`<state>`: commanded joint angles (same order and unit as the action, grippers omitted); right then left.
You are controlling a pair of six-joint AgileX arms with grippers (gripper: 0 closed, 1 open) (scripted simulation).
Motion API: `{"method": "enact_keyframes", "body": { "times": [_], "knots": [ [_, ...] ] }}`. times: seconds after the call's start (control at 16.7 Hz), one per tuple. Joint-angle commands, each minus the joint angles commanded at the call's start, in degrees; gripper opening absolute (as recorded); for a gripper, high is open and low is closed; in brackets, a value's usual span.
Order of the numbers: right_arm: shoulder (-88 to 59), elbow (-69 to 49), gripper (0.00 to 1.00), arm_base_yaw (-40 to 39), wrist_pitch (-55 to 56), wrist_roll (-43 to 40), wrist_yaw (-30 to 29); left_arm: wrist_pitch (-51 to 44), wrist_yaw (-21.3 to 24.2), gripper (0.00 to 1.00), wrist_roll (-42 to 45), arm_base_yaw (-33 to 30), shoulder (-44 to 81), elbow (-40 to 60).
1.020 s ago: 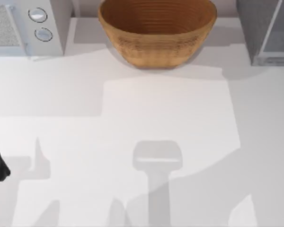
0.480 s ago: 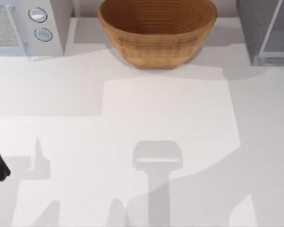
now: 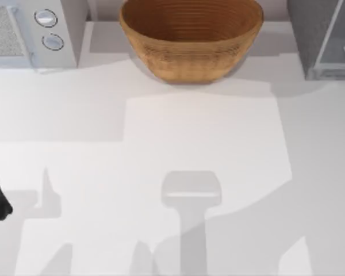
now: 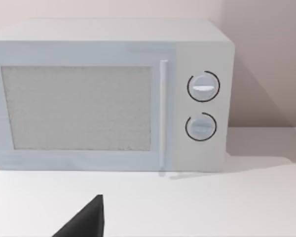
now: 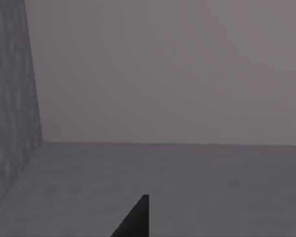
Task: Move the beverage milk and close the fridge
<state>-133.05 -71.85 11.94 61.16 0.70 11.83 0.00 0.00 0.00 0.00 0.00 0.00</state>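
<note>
Left tool [image 4: 89, 219]: one dark fingertip shows in the left wrist view; cannot tell whether the fingers are apart or together. It sits low over the worktop [image 3: 207, 138], facing the white appliance [image 4: 108, 94] with two round knobs. In the top view the left arm is a dark mass at the left edge.

Right tool [image 5: 135, 219]: likewise one dark fingertip in the right wrist view, state not readable. Ahead of it a grey speckled wall and a flat grey floor, likely the inside of the fridge [image 3: 322, 37].

Fridge stands at the worktop's far right corner, its pale door panel angled outward, so apparently open. Wicker basket [image 3: 190, 37] at far centre; its visible interior looks bare.

Beverage milk: not located.

Judgement: door closing not done; milk's status unknown.
</note>
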Motion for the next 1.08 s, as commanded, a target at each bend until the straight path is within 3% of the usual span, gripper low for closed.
{"method": "enact_keyframes", "body": {
  "times": [0.72,1.08],
  "knots": [
    [1.76,0.95,1.0,-0.43,-0.77,0.11,-0.01,0.0,0.0,1.0,0.0,0.0,0.0,0.0],
    [21.39,10.86,1.0,-2.64,-9.17,0.35,-1.16,0.0,0.0,1.0,0.0,0.0,0.0,0.0]
  ]
}}
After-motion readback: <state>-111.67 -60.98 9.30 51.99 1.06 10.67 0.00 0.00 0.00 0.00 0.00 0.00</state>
